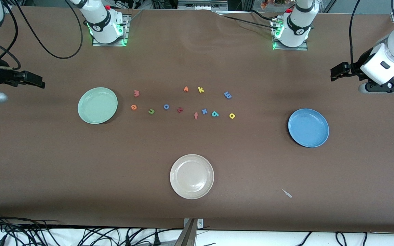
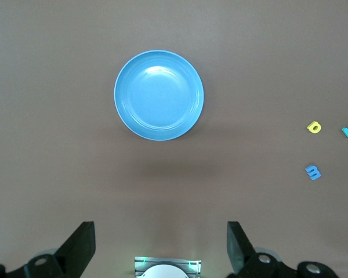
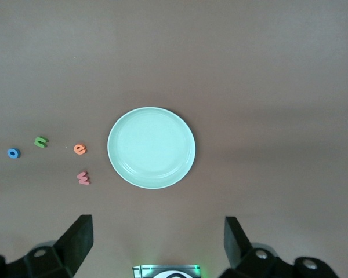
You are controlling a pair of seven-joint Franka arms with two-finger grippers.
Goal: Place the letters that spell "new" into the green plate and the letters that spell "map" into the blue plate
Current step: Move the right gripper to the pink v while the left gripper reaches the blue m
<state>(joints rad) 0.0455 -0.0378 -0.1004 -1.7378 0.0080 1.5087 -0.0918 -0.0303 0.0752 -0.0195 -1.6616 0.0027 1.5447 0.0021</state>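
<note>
The "new" letters lie beside the green plate (image 1: 97,105), toward the table's middle: the salmon w (image 1: 136,93) at about two o'clock from the plate, the orange e (image 1: 133,107) at three o'clock, the green n (image 1: 151,111) just past the e. The "map" letters lie nearer the blue plate (image 1: 308,127), around ten o'clock from it: the blue m (image 1: 227,95), the yellow a (image 1: 232,115), the teal p (image 1: 215,114). Both plates hold nothing.

All letters are tiny, flat foam pieces. I think the main risk is a wrong pick: the orange f (image 1: 196,115) and orange v (image 1: 185,89) resemble the e in colour, the blue x (image 1: 204,110) and blue o (image 1: 166,106) resemble the m, and the x almost touches the p. Thin foam may also slip from the fingers.

The left gripper (image 1: 337,73) hangs over the left arm's end of the table, jaws wide apart, holding nothing. The right gripper (image 1: 34,80) hangs over the right arm's end, equally wide and empty.
</note>
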